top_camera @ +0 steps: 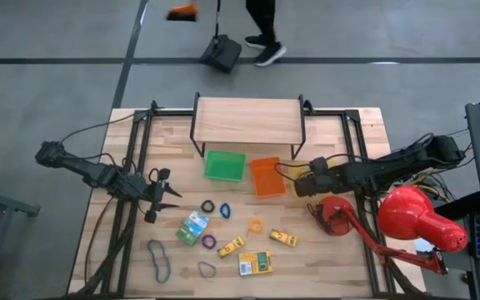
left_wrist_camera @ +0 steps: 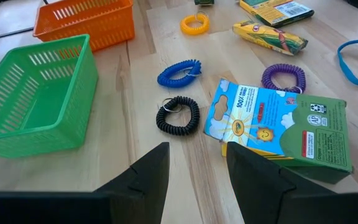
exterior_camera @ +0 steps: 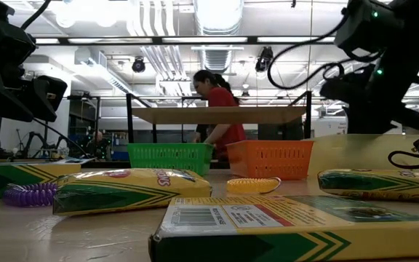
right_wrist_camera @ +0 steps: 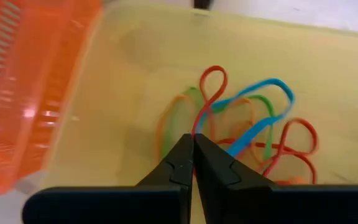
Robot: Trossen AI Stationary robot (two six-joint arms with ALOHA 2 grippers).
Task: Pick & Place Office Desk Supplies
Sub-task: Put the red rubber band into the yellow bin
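My right gripper (right_wrist_camera: 193,144) is shut over a yellow tray (right_wrist_camera: 123,74) that holds red, blue, green and orange rubber bands, just right of the orange tray (top_camera: 267,177). A red band (right_wrist_camera: 213,81) runs up from its fingertips. My left gripper (left_wrist_camera: 197,168) stands open above the table's left part, short of a black coil band (left_wrist_camera: 178,114). Near it lie a blue coil (left_wrist_camera: 179,73), a purple coil (left_wrist_camera: 283,78) and a green-and-blue box (left_wrist_camera: 278,124). Yellow boxes (top_camera: 255,263) and blue bands (top_camera: 158,258) lie flat nearer the front. My right gripper pinches a strand of the red rubber band (right_wrist_camera: 197,123) at its fingertips, coming slanting down from above. The band's twisted loop (right_wrist_camera: 215,74) reaches out past the fingers over the other bands in the yellow tray. Whether it rests on them I cannot tell.
A green tray (top_camera: 225,165) stands left of the orange one, below a wooden shelf (top_camera: 247,121). A big red lamp (top_camera: 415,218) fills the front right corner. A yellow coil (top_camera: 256,223) lies mid-table. A person (top_camera: 261,33) stands beyond the far edge.
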